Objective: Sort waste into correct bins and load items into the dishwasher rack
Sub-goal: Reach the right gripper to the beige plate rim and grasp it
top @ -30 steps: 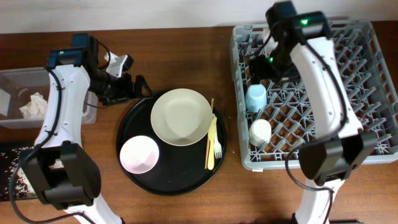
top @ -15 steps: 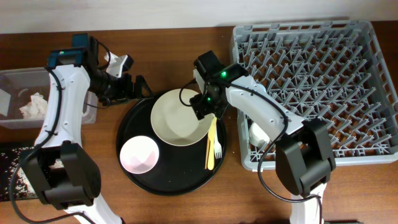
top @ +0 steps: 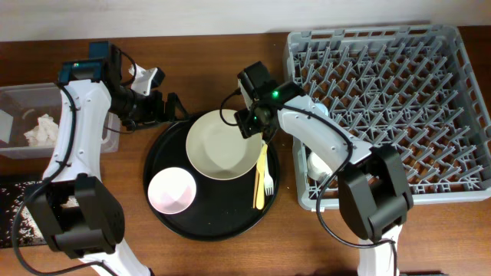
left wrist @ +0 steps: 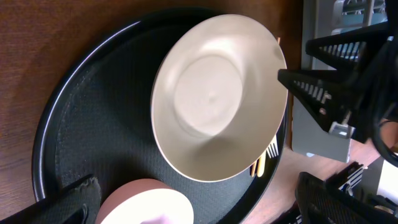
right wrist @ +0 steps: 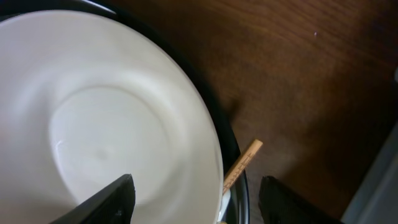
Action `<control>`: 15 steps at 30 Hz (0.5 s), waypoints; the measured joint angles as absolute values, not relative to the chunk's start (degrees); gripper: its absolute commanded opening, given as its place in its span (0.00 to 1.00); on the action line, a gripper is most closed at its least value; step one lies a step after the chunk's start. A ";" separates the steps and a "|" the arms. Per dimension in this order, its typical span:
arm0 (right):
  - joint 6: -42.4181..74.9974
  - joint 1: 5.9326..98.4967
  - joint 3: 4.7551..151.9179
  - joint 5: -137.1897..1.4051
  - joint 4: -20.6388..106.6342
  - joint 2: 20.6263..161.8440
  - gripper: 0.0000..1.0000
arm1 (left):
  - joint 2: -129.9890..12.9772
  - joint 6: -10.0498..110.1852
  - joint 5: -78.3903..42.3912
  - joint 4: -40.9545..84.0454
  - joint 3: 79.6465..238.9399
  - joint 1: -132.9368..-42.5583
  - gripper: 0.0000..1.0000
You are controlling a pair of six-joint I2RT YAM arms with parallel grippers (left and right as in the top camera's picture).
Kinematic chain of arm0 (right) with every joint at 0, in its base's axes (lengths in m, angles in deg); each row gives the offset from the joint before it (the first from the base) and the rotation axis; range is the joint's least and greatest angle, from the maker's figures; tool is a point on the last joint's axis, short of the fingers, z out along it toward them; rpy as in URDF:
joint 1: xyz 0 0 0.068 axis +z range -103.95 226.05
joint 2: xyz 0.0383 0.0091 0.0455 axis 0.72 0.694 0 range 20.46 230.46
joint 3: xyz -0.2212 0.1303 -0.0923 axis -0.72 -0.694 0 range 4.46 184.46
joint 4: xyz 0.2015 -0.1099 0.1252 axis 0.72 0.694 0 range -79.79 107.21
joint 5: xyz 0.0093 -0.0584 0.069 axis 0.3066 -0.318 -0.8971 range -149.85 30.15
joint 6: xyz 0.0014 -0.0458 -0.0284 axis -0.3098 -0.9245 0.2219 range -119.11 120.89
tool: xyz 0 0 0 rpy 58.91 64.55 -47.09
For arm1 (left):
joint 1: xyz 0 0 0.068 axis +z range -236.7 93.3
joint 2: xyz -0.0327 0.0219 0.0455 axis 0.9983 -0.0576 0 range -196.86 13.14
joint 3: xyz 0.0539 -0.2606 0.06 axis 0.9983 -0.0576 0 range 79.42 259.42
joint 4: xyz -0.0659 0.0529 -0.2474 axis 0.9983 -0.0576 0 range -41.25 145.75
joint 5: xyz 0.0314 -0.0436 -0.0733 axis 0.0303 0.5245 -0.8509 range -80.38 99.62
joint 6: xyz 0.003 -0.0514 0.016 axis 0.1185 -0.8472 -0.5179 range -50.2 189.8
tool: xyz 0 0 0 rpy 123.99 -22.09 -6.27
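Dishwasher rack (top: 453, 115) on the right of the table, with a cream cup (top: 317, 162) in its near-left part, partly under the right arm. Round black tray (top: 165, 149) at centre. Clear tub (top: 15, 100) at far left holds a crumpled tissue (top: 42, 129).

Cream plate (top: 224, 144) lies flat on the tray's far-right part, pink bowl (top: 172, 190) upright at near-left.

Chopsticks (top: 257, 192), pale yellow knife and white fork lie side by side just right of the plate. Long axes run far-to-near, fork tines toward the near edge. The chopsticks' far tip pokes out past the plate rim in the right wrist view.

Right gripper (right wrist: 196, 202) hangs over the plate's far-right rim, fingers apart, rim and chopstick tip between them, nothing clamped. Left gripper (top: 173, 107) sits at the tray's far-left edge, jaws wide apart, empty.

Changes: a second ago the right arm was over the rack's far-left corner. Since then it has swung to the plate rim and now covers the far ends of the fork and chopsticks. Left arm, plate, bowl and utensils unmoved.
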State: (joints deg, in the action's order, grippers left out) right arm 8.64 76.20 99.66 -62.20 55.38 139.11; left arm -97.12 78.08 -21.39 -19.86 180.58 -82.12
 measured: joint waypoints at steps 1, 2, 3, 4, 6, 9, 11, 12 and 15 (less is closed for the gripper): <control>8.71 76.20 98.78 -62.20 54.53 139.75 0.67 | -97.12 78.08 -21.39 -19.86 180.58 -82.12 1.00; 8.68 76.20 98.35 -62.20 53.96 140.27 0.67 | -97.12 78.08 -21.39 -19.86 180.58 -82.12 1.00; 8.68 76.20 97.87 -62.20 53.33 141.80 0.67 | -97.12 78.08 -21.39 -19.86 180.58 -82.12 1.00; 8.64 76.20 97.82 -62.20 52.93 142.65 0.60 | -97.12 78.08 -21.23 -19.84 180.58 -82.12 1.00; 8.77 76.20 97.80 -62.20 51.99 143.29 0.51 | -97.12 78.08 -20.80 -19.86 180.58 -82.12 1.00; 8.84 76.20 97.80 -61.98 51.69 143.31 0.31 | -97.12 78.08 -20.67 -19.84 180.58 -82.12 1.00; 8.77 76.20 97.80 -61.98 51.64 143.31 0.29 | -97.12 78.08 -20.49 -19.86 180.58 -82.12 1.00; 8.68 76.20 97.80 -61.98 51.64 143.31 0.28 | -97.12 78.08 -20.47 -19.86 180.58 -82.12 1.00; 8.60 76.20 97.80 -61.96 51.64 143.31 0.17 | -97.12 78.08 -20.34 -19.86 180.58 -82.12 1.00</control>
State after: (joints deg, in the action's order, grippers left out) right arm 8.60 76.20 97.80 -61.96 51.64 143.31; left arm -97.12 78.08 -20.34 -19.86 180.58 -82.12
